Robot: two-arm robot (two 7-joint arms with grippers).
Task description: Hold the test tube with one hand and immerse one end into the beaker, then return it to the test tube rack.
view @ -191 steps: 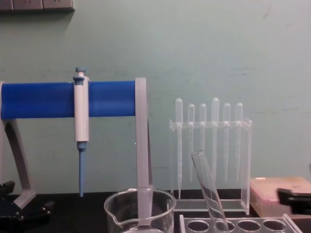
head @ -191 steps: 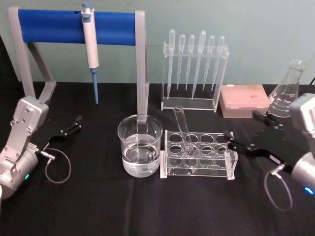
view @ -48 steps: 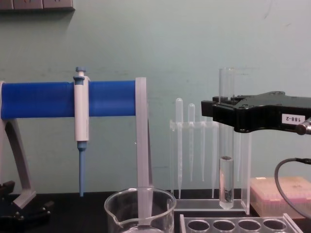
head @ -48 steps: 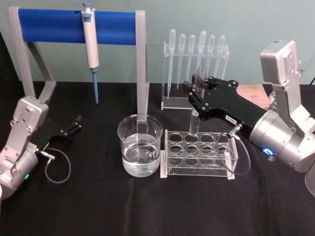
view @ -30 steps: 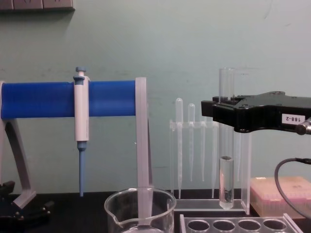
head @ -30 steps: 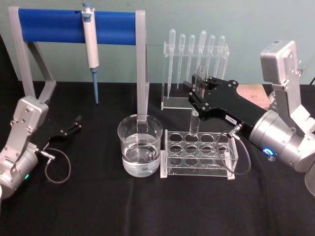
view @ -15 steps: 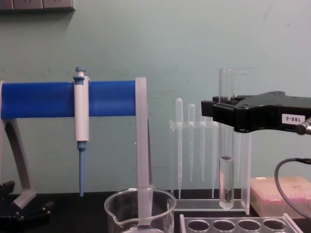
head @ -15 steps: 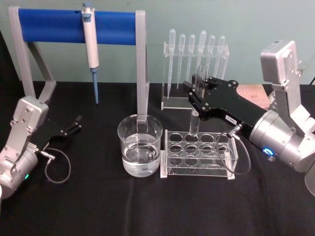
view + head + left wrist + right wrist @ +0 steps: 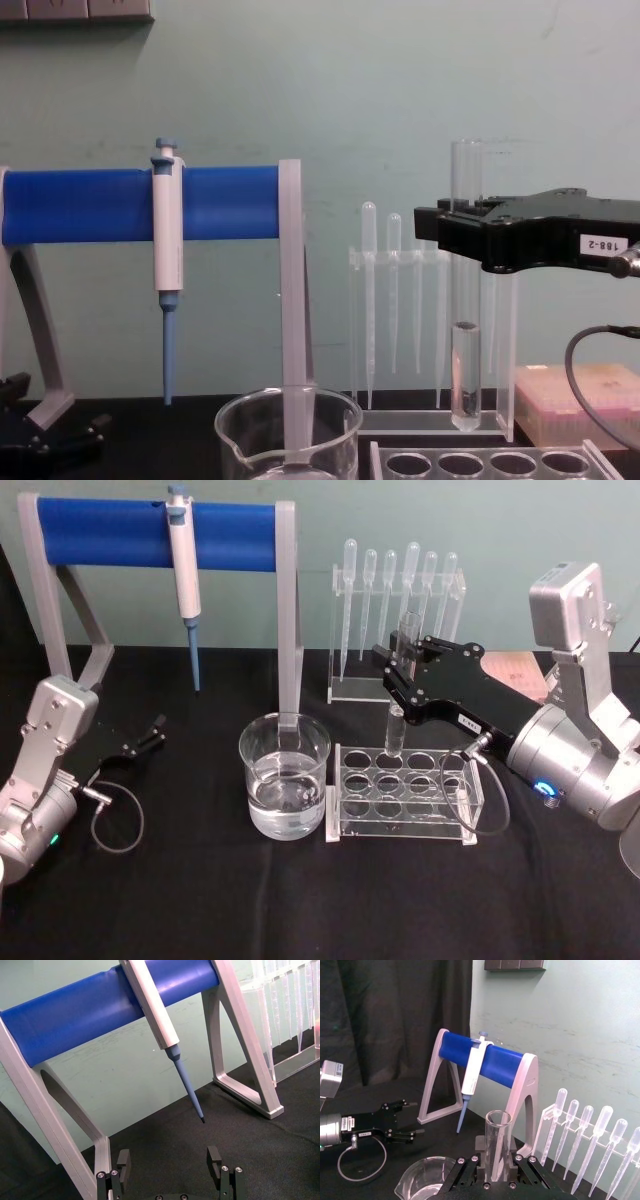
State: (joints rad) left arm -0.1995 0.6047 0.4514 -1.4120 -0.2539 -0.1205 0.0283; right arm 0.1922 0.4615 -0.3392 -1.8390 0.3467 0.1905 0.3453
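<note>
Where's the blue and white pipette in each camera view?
Head view: pipette upper left, on the blue bar.
Chest view: pipette left of centre.
Left wrist view: pipette slanting, beyond the left claw.
Right wrist view: pipette behind the test tube.
Shared landmark: the blue bar.

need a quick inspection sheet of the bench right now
surface: black cloth, no spills seen
job's things: tube upright above the rack, clear of it; beaker left of rack, part full
clutter: pipette on blue stand, dropper rack, tip box
end effectors: right end effector shut on tube; left end effector open, parked at left
cables: left loop on cloth; right loop hangs by the rack
surroundings: green wall behind
</note>
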